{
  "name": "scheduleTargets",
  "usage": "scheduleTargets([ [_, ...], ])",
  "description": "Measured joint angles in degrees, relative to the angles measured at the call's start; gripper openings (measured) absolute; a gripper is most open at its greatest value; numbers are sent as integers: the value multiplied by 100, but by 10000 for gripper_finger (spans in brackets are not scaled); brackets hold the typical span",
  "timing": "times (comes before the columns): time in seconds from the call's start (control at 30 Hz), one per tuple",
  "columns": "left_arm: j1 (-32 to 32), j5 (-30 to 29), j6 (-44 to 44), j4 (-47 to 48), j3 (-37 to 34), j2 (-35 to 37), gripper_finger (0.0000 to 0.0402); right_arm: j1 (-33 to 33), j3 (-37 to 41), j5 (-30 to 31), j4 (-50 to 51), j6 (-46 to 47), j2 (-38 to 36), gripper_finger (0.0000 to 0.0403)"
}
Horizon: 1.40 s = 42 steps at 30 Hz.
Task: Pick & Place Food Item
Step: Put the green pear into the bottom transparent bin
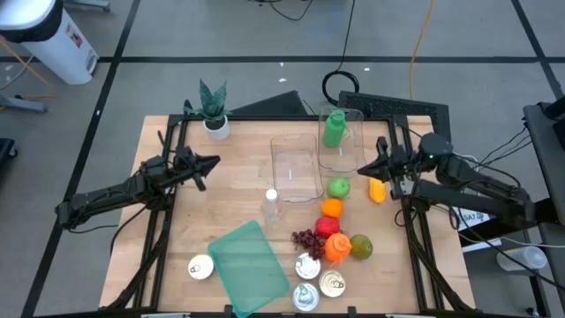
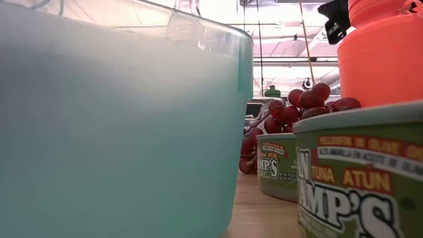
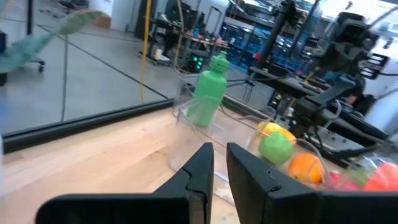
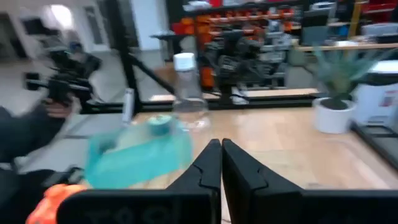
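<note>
- Wooden tabletop (image 1: pixel 177 238) on a grey tiled floor, with a dark frame around it and a lab of benches and racks behind.
- Landmark: the clear tray (image 1: pixel 296 168) lying near the middle of the tabletop.
- Left tool (image 1: pixel 210 164) hangs well to the left of the clear tray, fingers together, holding nothing.
- Right tool (image 1: pixel 365 169) sits to the right of the clear tray, fingers together and empty; a yellow food piece (image 1: pixel 377 190) lies just below and beside it, not gripped.
- The food for this task lies in front of and to the right of the clear tray: green apple (image 1: pixel 338 186), orange (image 1: pixel 331 208), grapes (image 1: pixel 306 238), and others.
- Judgement: the pick is not made. To do it well, the right tool should part its fingers, centre over one piece, come down straight, and close across its widest part; crowded neighbours risk being nudged.
- Count: one clear tray; one clear bin (image 1: pixel 351 132) with one green bottle (image 1: pixel 334 129) behind the tray; one clear water bottle (image 1: pixel 271 207) in front of it; one teal tub (image 1: pixel 250 265); four cans (image 1: pixel 306 267); one potted plant (image 1: pixel 214 110); roughly seven food pieces, though the red and orange ones overlap.
</note>
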State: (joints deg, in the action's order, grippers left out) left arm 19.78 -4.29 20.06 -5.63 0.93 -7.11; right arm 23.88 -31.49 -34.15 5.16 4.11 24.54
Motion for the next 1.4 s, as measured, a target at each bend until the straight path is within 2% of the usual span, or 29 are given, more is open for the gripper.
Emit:
scheduleTargets([
  [0.13,1,116,23,-5,0,0,51,-5,439,-514,-756,418,-2,1],
  [0.57,1,133,85,319,0,0,51,0,1679,-488,-2300,507,0,1],
  [0.93,1,130,154,250,0,0,51,0,2051,-430,-2382,330,0,1],
  [1.13,1,130,247,248,0,0,51,2,2174,133,-2379,241,0,2],
  [1.4,1,133,256,251,0,-2,51,2,2177,111,-2609,268,2,2],
])
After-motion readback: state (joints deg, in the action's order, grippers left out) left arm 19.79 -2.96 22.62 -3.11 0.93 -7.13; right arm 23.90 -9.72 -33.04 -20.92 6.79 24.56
